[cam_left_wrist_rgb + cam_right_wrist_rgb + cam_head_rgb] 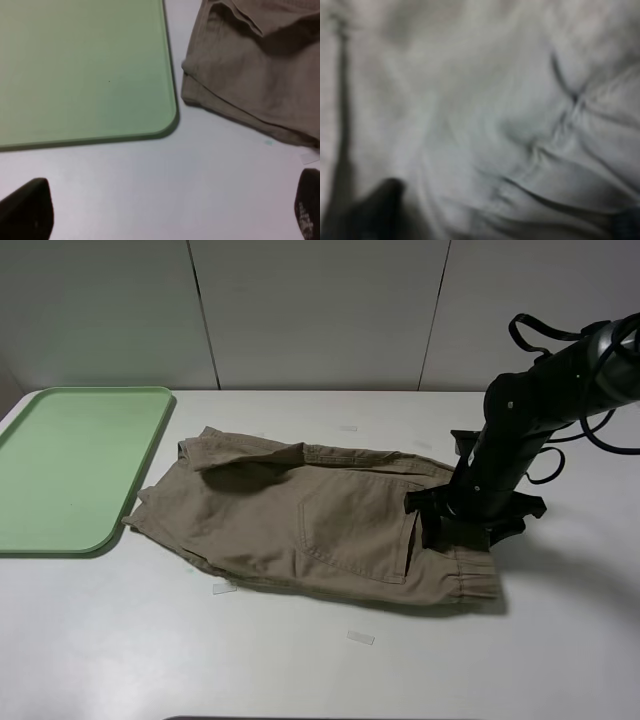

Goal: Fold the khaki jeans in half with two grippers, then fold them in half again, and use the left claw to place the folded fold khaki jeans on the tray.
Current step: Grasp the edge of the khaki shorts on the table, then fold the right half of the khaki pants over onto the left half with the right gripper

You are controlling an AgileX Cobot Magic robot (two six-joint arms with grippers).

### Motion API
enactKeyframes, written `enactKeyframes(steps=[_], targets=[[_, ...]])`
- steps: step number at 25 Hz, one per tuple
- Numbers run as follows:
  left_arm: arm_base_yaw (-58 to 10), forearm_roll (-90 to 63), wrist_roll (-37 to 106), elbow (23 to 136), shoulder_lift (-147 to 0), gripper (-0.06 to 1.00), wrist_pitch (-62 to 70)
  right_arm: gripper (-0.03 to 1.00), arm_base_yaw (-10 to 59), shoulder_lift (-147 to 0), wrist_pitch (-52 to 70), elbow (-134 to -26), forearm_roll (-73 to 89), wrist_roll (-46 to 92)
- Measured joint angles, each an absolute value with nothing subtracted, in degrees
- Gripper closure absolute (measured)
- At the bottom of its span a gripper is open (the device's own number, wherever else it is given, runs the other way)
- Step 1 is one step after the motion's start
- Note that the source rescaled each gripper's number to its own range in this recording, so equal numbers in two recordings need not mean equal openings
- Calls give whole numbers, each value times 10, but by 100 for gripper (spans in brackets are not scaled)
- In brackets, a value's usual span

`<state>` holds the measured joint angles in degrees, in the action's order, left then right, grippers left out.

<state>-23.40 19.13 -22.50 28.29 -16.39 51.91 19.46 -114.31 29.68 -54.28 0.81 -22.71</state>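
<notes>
Khaki jeans (300, 520) lay flat on the white worktop (300, 670), long axis left-right and slightly skewed: left end a bit farther back, right end nearer. Gathered elastic end pointed right. The opposite end pointed left at the tray (70, 465), just beside its near-right corner but not on it. A flap of cloth was folded over at the far-left end, patch pocket facing up mid-garment.

Right gripper (428, 522) was down on the right end of the jeans. Jaws looked spread, tips on the cloth; wrist view was blurred, only fabric and a dark fingertip (377, 207) showing.

Left gripper (167, 215) was over bare worktop near the tray corner, jaws wide apart, holding nothing.
</notes>
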Motion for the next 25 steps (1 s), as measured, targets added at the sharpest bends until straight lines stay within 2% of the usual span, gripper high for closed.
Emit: enactKeyframes(steps=[2, 15, 25], targets=[[-234, 191, -226, 283, -164, -1, 519, 50, 195, -1144, 280, -543, 10, -228], [-234, 162, -243, 285, -164, -1, 535, 50, 195, -1140, 278, -543, 11, -228], [-234, 130, -203, 293, -164, 0, 564, 52, 195, -1063, 278, -533, 7, -228]])
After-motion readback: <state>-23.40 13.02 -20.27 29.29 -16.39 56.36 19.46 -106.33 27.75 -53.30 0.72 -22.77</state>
